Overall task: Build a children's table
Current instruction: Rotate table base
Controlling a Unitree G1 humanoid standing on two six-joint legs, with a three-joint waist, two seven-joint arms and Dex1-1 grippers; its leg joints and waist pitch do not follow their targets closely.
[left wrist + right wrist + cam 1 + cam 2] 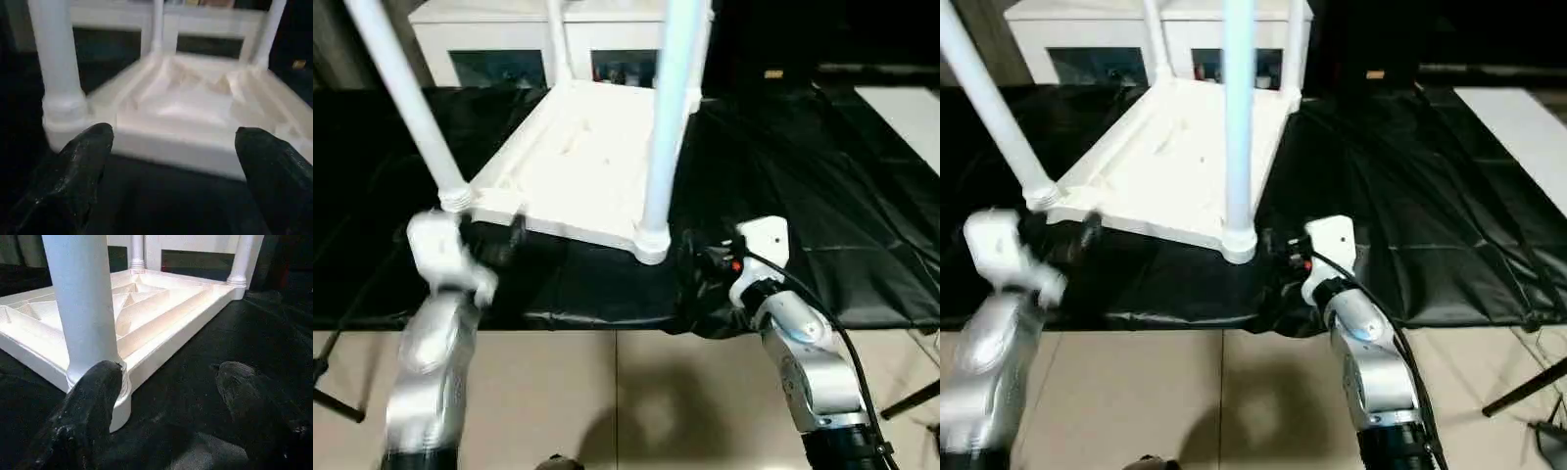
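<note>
Table (578, 166) upturned — cabinet (499, 39) behind

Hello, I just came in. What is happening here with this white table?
The robot is building a children's table. The tabletop lies upside down on a black sheet, with all four legs standing in the corner sockets. Both grippers, left and right, sit near the front corners with open jaws, holding nothing.
</note>
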